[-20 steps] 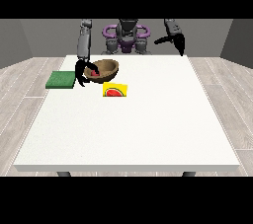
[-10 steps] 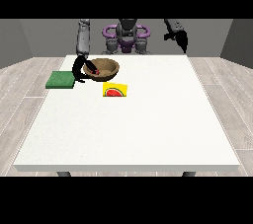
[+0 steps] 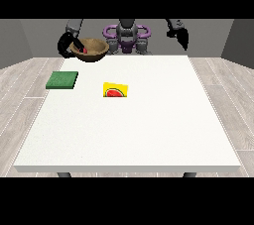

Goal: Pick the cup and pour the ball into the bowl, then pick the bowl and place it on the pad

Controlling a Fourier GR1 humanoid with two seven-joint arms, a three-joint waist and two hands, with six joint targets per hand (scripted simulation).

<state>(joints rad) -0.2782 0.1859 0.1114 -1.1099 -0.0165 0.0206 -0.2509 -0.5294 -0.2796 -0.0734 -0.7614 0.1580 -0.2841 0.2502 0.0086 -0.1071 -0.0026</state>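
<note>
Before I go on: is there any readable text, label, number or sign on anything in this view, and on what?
No readable text anywhere.
Yellow card: only a red and green watermelon-like picture, no words or numbers.
Green pad: plain, no marking.
Brown bowl, held up by the hand at the view's left: no label visible.
White table: unmarked.

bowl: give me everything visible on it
The bowl is brown, wood-like, round and wide with a lighter inside. It sits upright, lifted above the table's far left corner, not resting on it. A small red ball lies inside near its left wall. The robot hand at the view's left holds it at the left rim. The green pad lies below and nearer the camera, apart from it.
</note>
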